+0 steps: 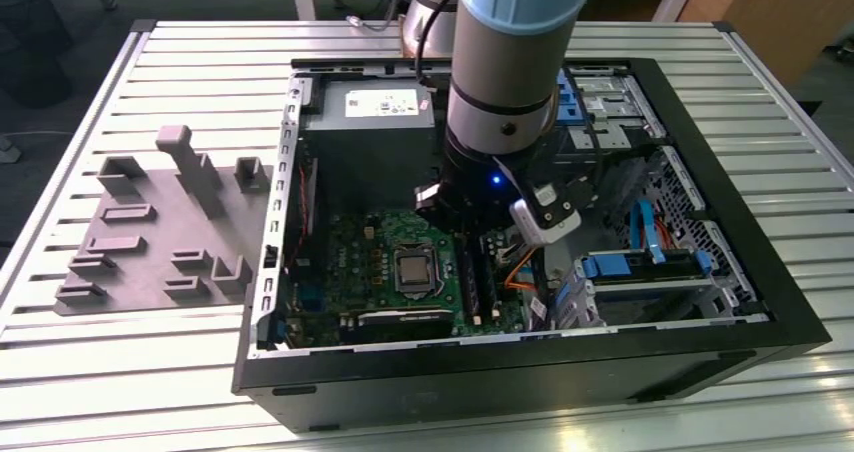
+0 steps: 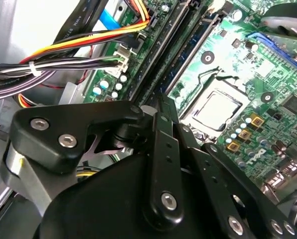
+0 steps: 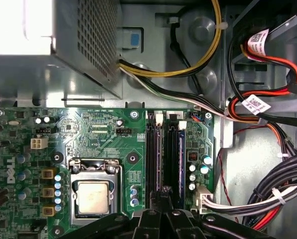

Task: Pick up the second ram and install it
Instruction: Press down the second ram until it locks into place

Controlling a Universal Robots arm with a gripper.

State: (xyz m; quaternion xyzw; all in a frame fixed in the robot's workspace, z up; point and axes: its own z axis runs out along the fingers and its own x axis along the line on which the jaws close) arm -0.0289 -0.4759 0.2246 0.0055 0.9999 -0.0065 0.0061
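Observation:
My gripper [image 3: 164, 195] is low inside the open computer case [image 1: 747, 347], over the memory slots of the green motherboard [image 3: 96, 129]. In both wrist views its black fingers [image 2: 161, 112] are closed together. Their tips meet at the top edge of the second ram [image 2: 196, 47], a narrow blue-green stick standing on edge in a slot beside the silver processor [image 2: 218, 109]. In the first wrist view the ram [image 3: 177, 149] runs straight away from the fingertips, parallel to a neighbouring dark slot [image 3: 154, 149]. In the exterior view the arm's wrist [image 1: 501, 172] hides only the far ends of the slots.
A grey tray [image 1: 154, 227] with raised blocks lies on the slatted table at the exterior view's left of the case. Bundled cables [image 3: 268, 194] and red and yellow wires [image 3: 268, 94] run close to the slots. The grey power supply box [image 3: 83, 40] stands beyond the board.

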